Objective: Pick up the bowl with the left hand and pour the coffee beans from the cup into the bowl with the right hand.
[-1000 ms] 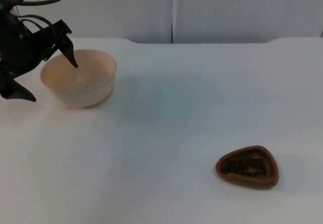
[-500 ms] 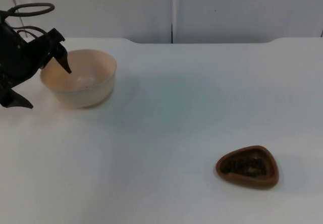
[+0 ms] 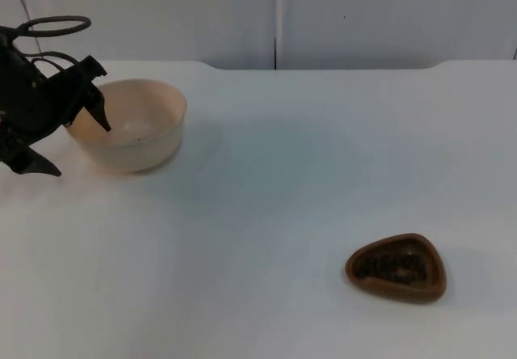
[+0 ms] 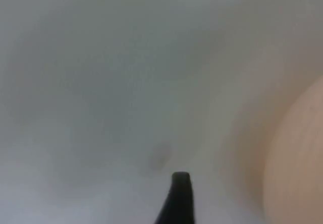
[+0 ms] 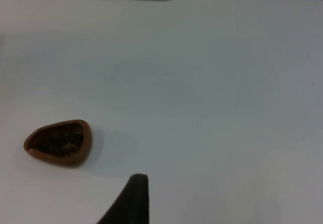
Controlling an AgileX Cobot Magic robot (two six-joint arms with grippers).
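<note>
One cream bowl (image 3: 127,124) stood at the far left of the white bench (image 3: 266,205); one brown cup (image 3: 397,266) with coffee beans (image 3: 394,265) lay at the near right, well apart. The left claw (image 3: 74,137) had drawn a little to the left since before; it was spread wide across the bowl's left rim, one finger inside, one outside, holding nothing. The right claw (image 5: 132,199), above the bench near the cup, was holding nothing; how far it was open, I could not tell.

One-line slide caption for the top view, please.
Left pincer open astride the near-left rim of the cream bowl; brown cup of coffee beans sits untouched across the white table.
</note>
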